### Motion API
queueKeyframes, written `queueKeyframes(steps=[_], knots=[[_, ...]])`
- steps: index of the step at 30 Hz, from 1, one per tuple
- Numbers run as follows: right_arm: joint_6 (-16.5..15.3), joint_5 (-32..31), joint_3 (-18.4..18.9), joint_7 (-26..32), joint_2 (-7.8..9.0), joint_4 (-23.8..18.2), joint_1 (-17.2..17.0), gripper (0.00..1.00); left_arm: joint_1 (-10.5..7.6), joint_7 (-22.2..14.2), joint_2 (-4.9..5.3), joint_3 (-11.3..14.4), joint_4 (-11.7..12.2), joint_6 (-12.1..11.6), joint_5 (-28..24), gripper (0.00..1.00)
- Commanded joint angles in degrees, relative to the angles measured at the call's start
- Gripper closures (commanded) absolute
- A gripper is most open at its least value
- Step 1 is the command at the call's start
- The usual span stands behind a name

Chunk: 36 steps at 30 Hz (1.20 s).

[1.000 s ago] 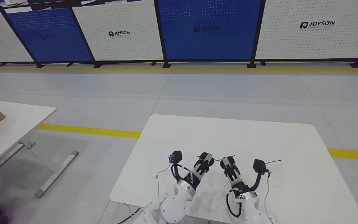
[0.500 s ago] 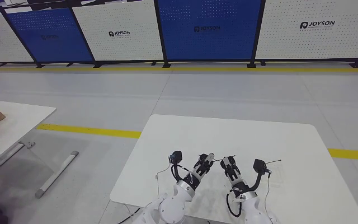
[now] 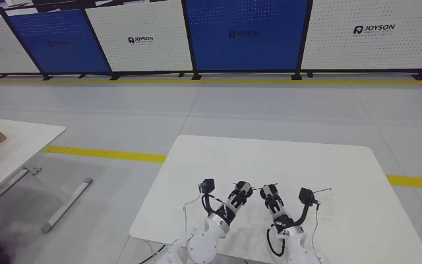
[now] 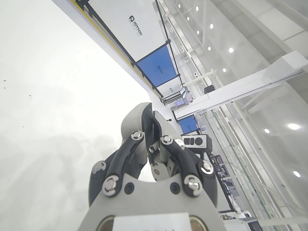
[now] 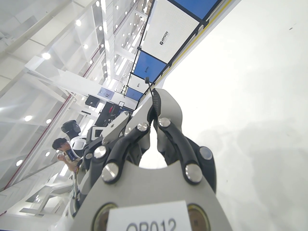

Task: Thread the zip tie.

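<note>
Apart from a thin dark tie beside the right arm, the white worktop carries nothing but the two arms, which rise side by side over its near edge, towards the middle of that edge. The left gripper and the right gripper are held just above the worktop surface, close to each other and tilted towards its far edge.

In the right wrist view the fingers are closed tight on the black zip tie. Its strip is pinched between the dark pads, and its small square head sticks out a little past the fingertips, clear of the worktop.

In the left wrist view the fingers are likewise pressed fully together. A thin dark strip lies edge-on between the pads and a fine dark tip pokes out beside the fingertips. From the top view a thin dark line runs across the small gap between the two grippers, above the worktop and not touching it, so the tie is held at both ends.

Beyond the worktop's far edge a yellow floor line crosses the grey floor, and further off stands a row of blue and white panels
</note>
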Motion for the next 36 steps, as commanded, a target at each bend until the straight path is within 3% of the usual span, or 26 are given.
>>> queueKeyframes(steps=[1, 9, 10, 11, 21, 25, 34, 36], knots=[[0.1, -0.2, -0.1, 0.0, -0.02, -0.1, 0.0, 1.00, 0.00, -0.1, -0.01, 0.1, -0.1, 0.0, 0.1, 1.00], [0.2, -0.5, 0.0, 0.8, -0.02, -0.4, -0.1, 1.00, 0.24, -1.5, 0.07, 0.0, -0.6, -0.5, -0.4, 1.00], [0.2, -0.4, 0.0, 0.9, -0.03, -0.4, -0.1, 0.74, 0.26, -1.3, 0.06, 0.0, -0.7, -0.5, -0.5, 1.00], [0.0, 0.2, 0.1, 0.9, -0.05, -0.5, -0.2, 0.00, 0.26, -1.1, 0.04, -0.1, -0.7, -0.4, -0.6, 1.00], [-2.2, 0.6, 2.3, 0.9, 0.40, -1.7, -2.4, 0.00, 0.49, 2.6, -0.45, -2.0, -1.9, -0.3, -8.5, 1.00], [-3.0, 0.8, 3.4, 1.2, 0.65, -2.7, -3.7, 0.00, 0.62, -1.1, -0.50, -2.3, -2.7, 0.5, -14.0, 1.00], [-2.9, 0.7, 3.4, 1.1, 0.65, -2.7, -3.7, 0.00, 0.62, -1.1, -0.50, -2.3, -2.7, 0.5, -14.0, 1.00], [-1.7, -2.7, 3.5, 0.8, 0.79, -2.3, -3.3, 0.00, 0.71, -0.7, -0.63, -2.4, -3.0, 0.4, -15.7, 1.00]])
